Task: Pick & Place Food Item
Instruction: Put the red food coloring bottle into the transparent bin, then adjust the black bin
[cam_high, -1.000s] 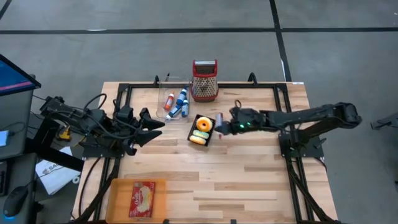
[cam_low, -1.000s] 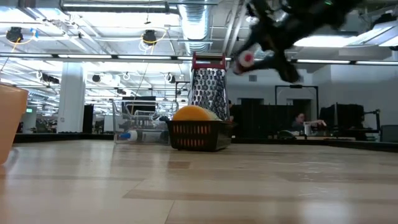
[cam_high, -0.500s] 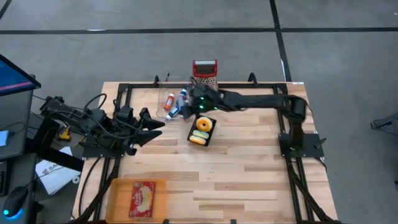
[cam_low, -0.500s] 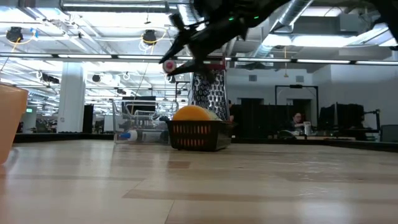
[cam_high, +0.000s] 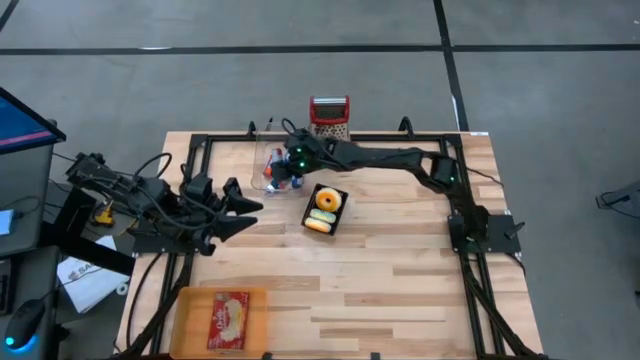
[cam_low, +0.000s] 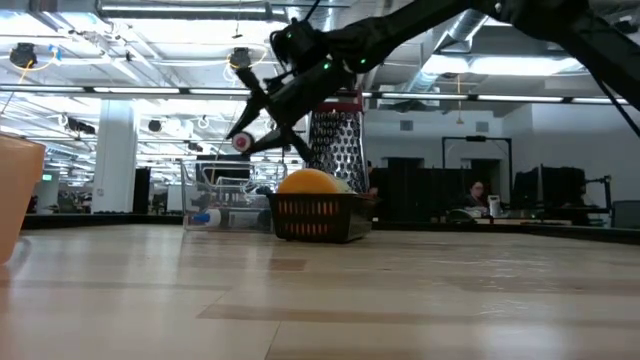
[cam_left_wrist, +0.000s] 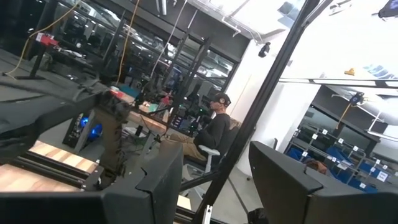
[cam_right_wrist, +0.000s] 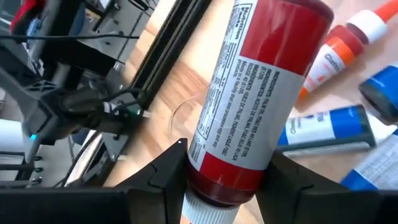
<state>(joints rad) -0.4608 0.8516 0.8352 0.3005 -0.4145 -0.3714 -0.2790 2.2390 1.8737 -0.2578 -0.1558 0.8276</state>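
Note:
My right gripper (cam_high: 285, 166) is shut on a red bottle (cam_right_wrist: 261, 93) with a white label. It holds the bottle in the air over the clear container (cam_high: 272, 140) at the far middle of the table. Orange and blue bottles (cam_right_wrist: 339, 43) lie in that container. A black basket (cam_high: 326, 209) with round food pieces stands just near of it. My left gripper (cam_high: 246, 206) waits open at the table's left side, with nothing between its fingers (cam_left_wrist: 155, 180). My right gripper pinches the red bottle between its two fingers (cam_right_wrist: 163, 174), near the end with the white cap (cam_right_wrist: 211, 208). The bottle's body runs forward past the fingers, slanting up toward the table's far edge. It is lifted clear, above the bottles in the container.
A metal grater (cam_high: 329, 113) with red trim stands at the far edge beside the container. An orange tray (cam_high: 222, 318) holding a packet lies at the near left corner. Black frame rails (cam_high: 200, 150) run along the table's sides.
My right gripper has swung from the right of the basket toward the table's left and far edge, carrying the red bottle in the air, and now hangs over the clear container. It has also rolled somewhat. The left arm has kept still.

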